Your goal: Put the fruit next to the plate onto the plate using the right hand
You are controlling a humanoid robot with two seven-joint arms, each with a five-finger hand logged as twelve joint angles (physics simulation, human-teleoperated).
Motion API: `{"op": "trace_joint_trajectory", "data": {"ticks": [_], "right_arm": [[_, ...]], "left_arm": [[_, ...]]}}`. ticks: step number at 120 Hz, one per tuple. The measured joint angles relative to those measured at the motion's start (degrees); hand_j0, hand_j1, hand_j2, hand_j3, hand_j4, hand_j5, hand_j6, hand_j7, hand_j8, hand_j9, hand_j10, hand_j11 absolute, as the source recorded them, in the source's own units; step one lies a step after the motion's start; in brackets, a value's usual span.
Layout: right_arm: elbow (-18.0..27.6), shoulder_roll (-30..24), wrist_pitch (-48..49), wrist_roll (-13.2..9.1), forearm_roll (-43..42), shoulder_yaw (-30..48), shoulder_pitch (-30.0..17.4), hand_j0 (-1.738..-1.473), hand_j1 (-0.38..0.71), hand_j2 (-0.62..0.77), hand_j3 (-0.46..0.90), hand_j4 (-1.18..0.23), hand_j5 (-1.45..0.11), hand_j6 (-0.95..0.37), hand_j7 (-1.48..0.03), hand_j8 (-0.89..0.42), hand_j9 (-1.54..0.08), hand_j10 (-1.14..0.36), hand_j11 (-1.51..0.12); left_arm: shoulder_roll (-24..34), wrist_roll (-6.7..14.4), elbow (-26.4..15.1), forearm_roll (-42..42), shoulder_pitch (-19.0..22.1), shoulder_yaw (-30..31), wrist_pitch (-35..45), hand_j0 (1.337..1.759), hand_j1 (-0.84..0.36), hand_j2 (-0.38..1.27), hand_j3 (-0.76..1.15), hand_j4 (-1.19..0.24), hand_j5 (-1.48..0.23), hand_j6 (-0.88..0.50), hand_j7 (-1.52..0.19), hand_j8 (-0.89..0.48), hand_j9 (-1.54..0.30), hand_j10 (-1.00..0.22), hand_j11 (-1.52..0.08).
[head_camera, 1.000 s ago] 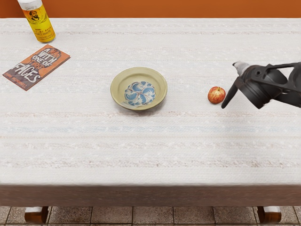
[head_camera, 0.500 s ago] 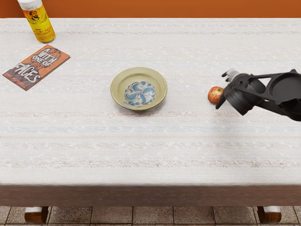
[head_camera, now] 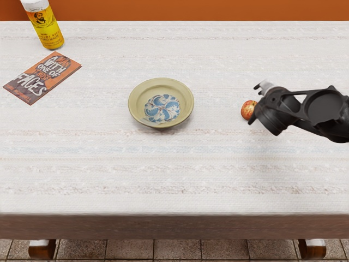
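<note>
Small red apple (head_camera: 247, 109) on pale tabletop (head_camera: 174, 174), well right of blue-patterned ceramic plate (head_camera: 134, 96), black right hand (head_camera: 270, 109) against apple, grasp cannot be told

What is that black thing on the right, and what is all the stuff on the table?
That black thing is a robot hand, the robot's right one, and it comes in from the picture's right edge. This isn't a real photo. It's a computer-made picture, seen from the robot's head as it looks down at a table. On the table sit a greenish plate with a blue pattern, a small red apple to the plate's right, a book at the far left, and a yellow bottle behind the book. The robot hand is right up against the apple and hides part of it. I can't tell whether it has got hold of it. The apple is on the table, not on the plate. The other hand isn't in the picture.
</note>
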Motion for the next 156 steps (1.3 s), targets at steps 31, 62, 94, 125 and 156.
{"op": "trace_joint_trajectory", "data": {"ticks": [31,62,94,125,156], "right_arm": [[-2.82,2.19,0.28,0.0,-0.15,0.18,-1.74,-1.658,-0.02,-0.05,0.0,-0.28,-0.36,-0.28,-0.36,-0.28,-0.36,-0.28,-0.36],[-5.7,3.65,1.58,0.0,-0.67,0.21,-3.03,-1.658,0.08,-0.07,0.0,-0.36,-0.46,-0.36,-0.46,-0.36,-0.46,-0.36,-0.46],[-9.51,3.84,3.04,-0.2,-1.21,8.39,-5.64,-1.653,0.31,0.14,0.0,-0.6,-0.86,-0.36,-0.87,-0.31,-1.02,-0.38,-0.99],[-15.73,-0.25,22.94,-0.19,-0.71,32.94,-11.09,-1.645,0.33,0.15,0.0,-0.5,-1.04,-0.26,-1.0,-0.27,-1.08,-0.67,-1.07],[-16.04,-5.44,54.42,-0.09,9.77,57.47,-16.84,-1.646,0.35,0.19,0.0,-0.48,-1.11,-0.23,-1.06,-0.27,-1.11,-0.73,-1.11]], "left_arm": [[0.0,0.0,-0.02,0.0,0.0,0.0,0.01,1.658,0.35,0.0,0.0,0.0,0.0,0.0,0.0,0.0,0.0,0.0,0.0],[0.0,0.01,-0.01,0.0,0.0,0.0,0.01,1.658,0.35,0.0,0.0,0.0,0.0,0.0,0.0,0.0,0.0,0.0,0.0],[0.0,0.0,-0.02,0.01,0.0,-0.01,0.0,1.658,0.35,0.0,0.0,0.0,0.0,0.0,0.0,0.0,0.0,0.0,0.0],[0.0,0.0,0.0,0.0,0.0,0.0,0.0,1.658,0.35,0.0,0.0,0.0,0.0,0.0,0.0,0.0,0.0,0.0,0.0],[0.0,0.0,-0.02,0.0,0.0,-0.01,0.0,1.658,0.35,0.0,0.0,0.0,0.0,0.0,0.0,0.0,0.0,0.0,0.0]]}}
